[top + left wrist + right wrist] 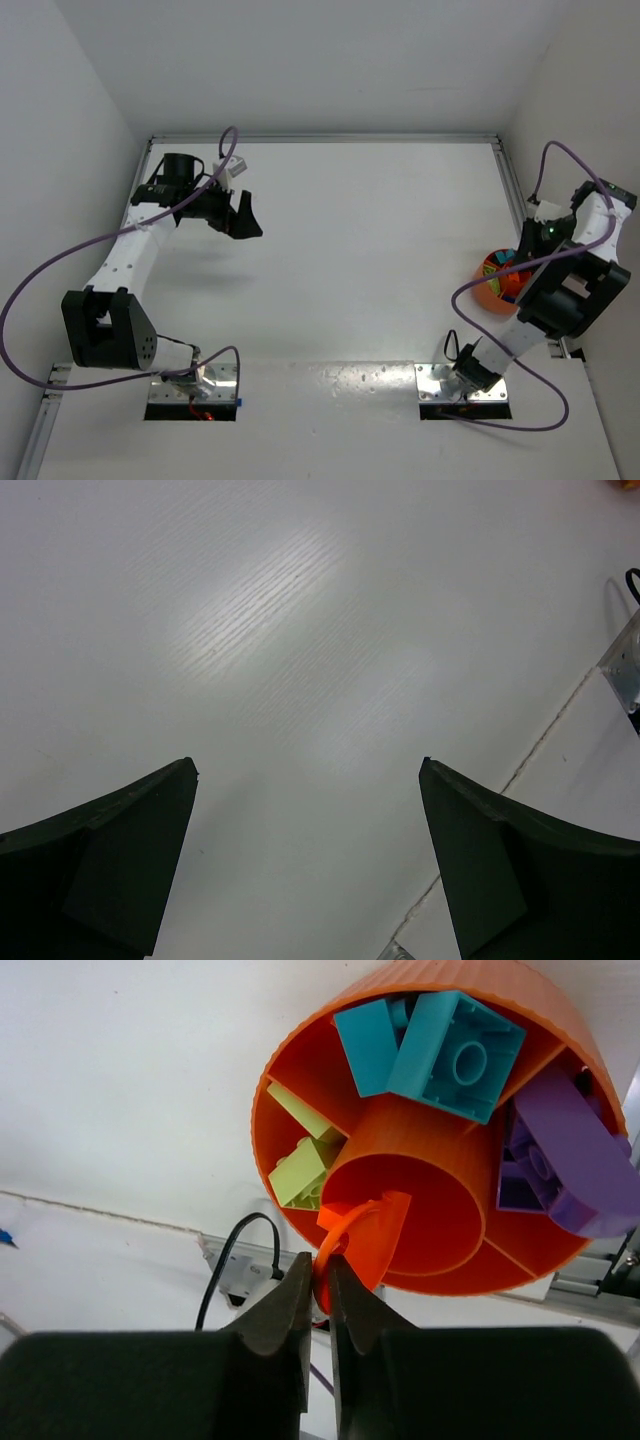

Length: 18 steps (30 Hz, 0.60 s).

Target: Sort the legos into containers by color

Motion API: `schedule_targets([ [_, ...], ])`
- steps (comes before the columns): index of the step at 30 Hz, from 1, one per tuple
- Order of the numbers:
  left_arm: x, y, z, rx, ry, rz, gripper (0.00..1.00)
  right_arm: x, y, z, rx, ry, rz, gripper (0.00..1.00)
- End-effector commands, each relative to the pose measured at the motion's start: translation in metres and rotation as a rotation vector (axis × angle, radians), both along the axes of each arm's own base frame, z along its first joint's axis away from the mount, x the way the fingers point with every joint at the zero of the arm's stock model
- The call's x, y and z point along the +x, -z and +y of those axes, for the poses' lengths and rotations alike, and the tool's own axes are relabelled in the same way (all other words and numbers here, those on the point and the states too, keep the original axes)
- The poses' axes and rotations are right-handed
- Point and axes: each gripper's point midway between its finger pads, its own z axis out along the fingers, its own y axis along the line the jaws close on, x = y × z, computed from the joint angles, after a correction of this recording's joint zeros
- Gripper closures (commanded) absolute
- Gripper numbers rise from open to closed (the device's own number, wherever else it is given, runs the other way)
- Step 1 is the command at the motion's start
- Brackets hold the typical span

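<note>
Right wrist view: right gripper's jaws are pinching an orange lego at the bowl's central cup; it needs releasing squarely inside, while the left gripper is hanging open.

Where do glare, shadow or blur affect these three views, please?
Left wrist view: a glare patch washes out the table, and the open left gripper is near-black. Top external view: soft shadow beneath the left arm. Right wrist view: the orange bowl is sharp; the right gripper, shut on an orange piece, is dark, detail lost.
</note>
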Motion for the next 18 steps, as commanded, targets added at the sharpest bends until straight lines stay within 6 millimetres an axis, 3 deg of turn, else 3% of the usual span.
schedule_targets([
  [1, 0.009, -0.013, 0.004, 0.01, -0.003, -0.052, 0.0, -0.001, -0.003, 0.007, 0.06, -0.006, 0.014, 0.89],
  [6, 0.009, -0.014, 0.007, 0.026, -0.015, -0.062, 0.0, 0.003, -0.009, -0.003, 0.021, 0.0, -0.001, 0.6],
  [10, 0.012, -0.016, 0.01, 0.044, -0.03, -0.08, 0.0, 0.004, -0.018, -0.01, -0.025, -0.002, -0.017, 0.56],
  [16, 0.011, -0.021, 0.01, 0.039, -0.036, -0.103, 0.0, 0.013, -0.059, -0.023, -0.164, -0.001, -0.14, 0.55],
  [18, 0.013, -0.021, 0.013, 0.039, -0.047, -0.103, 0.0, 0.019, -0.072, -0.015, -0.171, -0.045, -0.196, 0.55],
])
